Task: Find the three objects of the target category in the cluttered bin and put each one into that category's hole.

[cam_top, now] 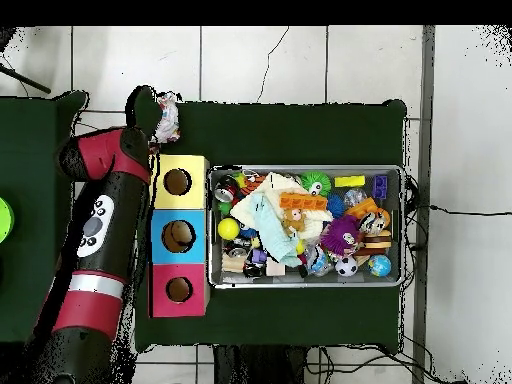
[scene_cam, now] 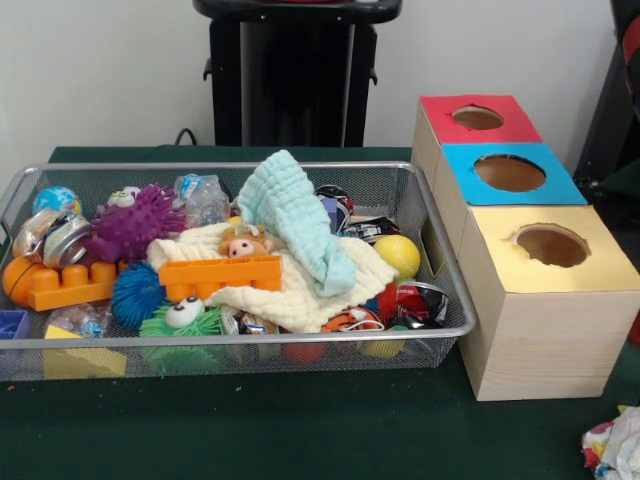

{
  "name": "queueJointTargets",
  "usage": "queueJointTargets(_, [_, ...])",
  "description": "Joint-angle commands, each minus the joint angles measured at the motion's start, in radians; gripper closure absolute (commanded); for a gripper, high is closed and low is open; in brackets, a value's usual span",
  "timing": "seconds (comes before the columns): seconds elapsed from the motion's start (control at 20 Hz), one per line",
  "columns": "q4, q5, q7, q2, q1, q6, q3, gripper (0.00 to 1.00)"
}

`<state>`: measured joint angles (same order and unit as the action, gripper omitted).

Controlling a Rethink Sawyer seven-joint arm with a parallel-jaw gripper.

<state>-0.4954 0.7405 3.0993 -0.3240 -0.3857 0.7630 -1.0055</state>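
Note:
The wire mesh bin (scene_cam: 250,340) is full of toys and cloths; it also shows in the overhead view (cam_top: 305,169). A crumpled white wrapper with coloured blotches (scene_cam: 614,446) lies on the green table outside the bin, past the yellow box (scene_cam: 590,275); it also shows in the overhead view (cam_top: 167,118). A shiny red, black and silver can (scene_cam: 414,302) sits in the bin's front right corner. A dark wrapper (scene_cam: 368,228) lies behind the yellow ball (scene_cam: 398,254). My arm (cam_top: 100,215) reaches along the boxes, and its dark end (cam_top: 144,101) is beside the outside wrapper.
The red (scene_cam: 440,115), blue (scene_cam: 555,185) and yellow boxes, each with a round hole, stand in a row right of the bin. A mint cloth (scene_cam: 290,210) and a cream cloth (scene_cam: 300,290) cover the bin's middle. Orange bricks (scene_cam: 220,275) and a purple spiky toy (scene_cam: 135,225) lie around them.

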Motion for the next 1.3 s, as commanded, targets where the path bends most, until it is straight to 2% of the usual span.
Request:
queueJointTargets(0.05, [-0.140, -0.095, 0.034, 0.037, 0.014, -0.035, 0.078, 1.00])
queueJointTargets(0.2, [-0.181, -0.117, -0.045, 0.090, 0.012, -0.022, 0.129, 1.00])
queueJointTargets(0.5, [-0.273, -0.189, -0.188, 0.246, 0.009, 0.081, 0.204, 1.00])
queueJointTargets(0.9, [-0.316, -0.284, -0.365, 0.409, 0.048, 0.219, 0.298, 1.00])
queueJointTargets(1.05, [-0.343, -0.325, -0.401, 0.464, 0.064, 0.247, 0.336, 1.00])
queueJointTargets(1.3, [-0.475, -0.380, -0.494, 0.603, 0.083, 0.242, 0.424, 1.00])
